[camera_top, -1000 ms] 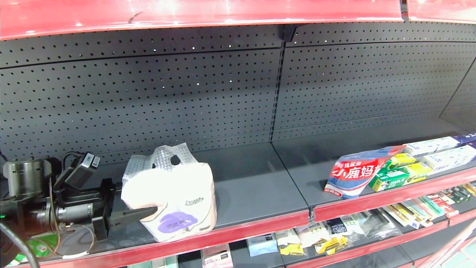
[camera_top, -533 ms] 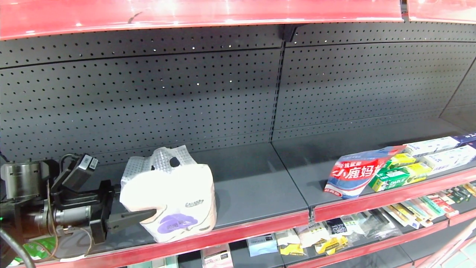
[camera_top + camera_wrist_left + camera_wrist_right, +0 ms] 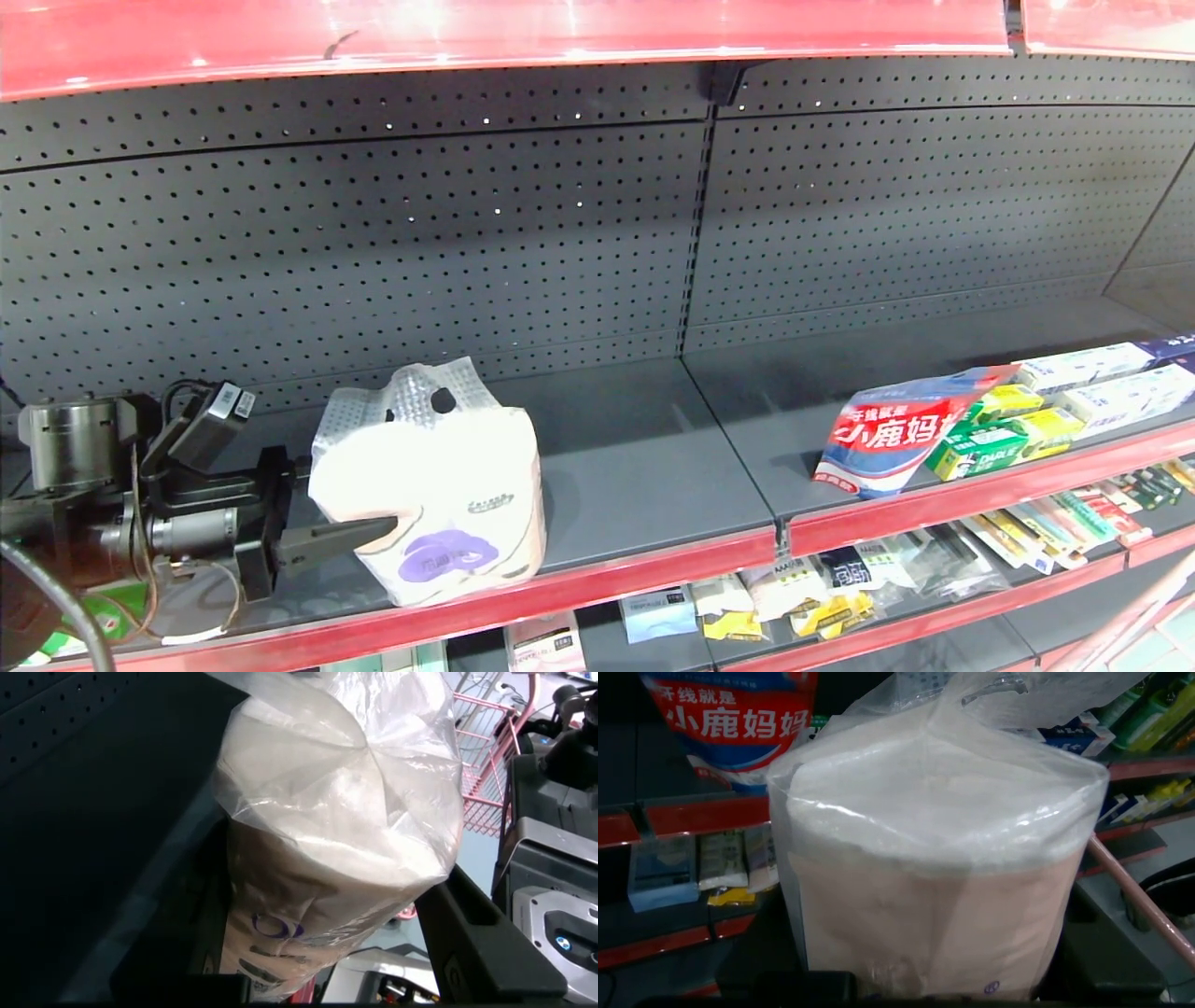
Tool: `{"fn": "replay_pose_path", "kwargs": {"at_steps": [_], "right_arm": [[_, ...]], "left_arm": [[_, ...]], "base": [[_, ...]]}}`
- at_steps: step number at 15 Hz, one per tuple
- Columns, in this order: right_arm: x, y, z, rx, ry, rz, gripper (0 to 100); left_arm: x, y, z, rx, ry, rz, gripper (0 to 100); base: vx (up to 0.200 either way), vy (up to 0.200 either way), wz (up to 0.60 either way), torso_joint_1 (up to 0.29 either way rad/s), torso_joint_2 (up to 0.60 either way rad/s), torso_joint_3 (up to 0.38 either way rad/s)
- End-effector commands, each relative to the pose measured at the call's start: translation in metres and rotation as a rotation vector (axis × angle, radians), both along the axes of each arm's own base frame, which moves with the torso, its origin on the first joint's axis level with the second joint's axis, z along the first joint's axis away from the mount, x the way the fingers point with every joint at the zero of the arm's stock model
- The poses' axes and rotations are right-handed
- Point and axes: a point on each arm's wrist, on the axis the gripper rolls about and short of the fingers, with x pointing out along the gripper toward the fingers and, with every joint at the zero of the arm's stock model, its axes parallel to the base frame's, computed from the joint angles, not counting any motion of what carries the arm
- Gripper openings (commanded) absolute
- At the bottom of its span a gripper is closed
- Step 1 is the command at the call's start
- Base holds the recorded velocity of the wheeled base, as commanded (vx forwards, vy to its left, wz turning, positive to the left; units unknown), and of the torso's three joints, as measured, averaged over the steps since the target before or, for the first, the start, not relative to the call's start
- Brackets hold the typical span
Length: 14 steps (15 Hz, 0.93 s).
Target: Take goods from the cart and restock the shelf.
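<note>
Item: left hand (image 3: 364, 504). Fingers pressed onto the two sides of the pack (image 3: 439, 467), one lying along its front face and the other behind it. We saw the plastic wrap bulging between them in the left wrist view.

Item: pack. White tissue rolls in clear wrap, upright on the shelf (image 3: 635, 467), left bay, close to the red lip (image 3: 653, 569), well short of the pegboard (image 3: 467, 233).

Change over the last second: hand and pack drifted slightly to the left, then came back. The pack's base stayed on the shelf and the grip did not let go.

We judged the pack set down but not yet released, so opening the fingers and drawing the arm back remained.

Item: right hand (image 3: 934, 985). It appeared to pinch a second pack (image 3: 934, 859), held in the air before the lower shelves, so one more item awaited placing.

Item: pouch (image 3: 887, 434), red and blue, standing upright in the right bay beside the boxes (image 3: 999, 434), well apart from the pack.

Item: cart (image 3: 478, 765), pink wire, off to the right.
</note>
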Motion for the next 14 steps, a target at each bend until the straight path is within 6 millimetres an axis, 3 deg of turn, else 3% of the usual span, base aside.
{"fn": "replay_pose_path", "kwargs": {"at_steps": [1, 14], "right_arm": [[0.0002, 0.0, 0.0, -0.001, 0.001, 0.001, 0], [0.001, 0.0002, -0.0002, -0.002, 0.007, 0.0, 0]], "left_arm": [[-0.0016, -0.0005, -0.0011, 0.001, 0.005, 0.0, 0], [0.0032, -0.0011, 0.0032, 0.007, -0.022, -0.001, 0]], "base": [[0.0, 0.0, 0.0, 0.0, 0.0, 0.0], [0.0, 0.0, 0.0, 0.0, 0.0, 0.0]]}}
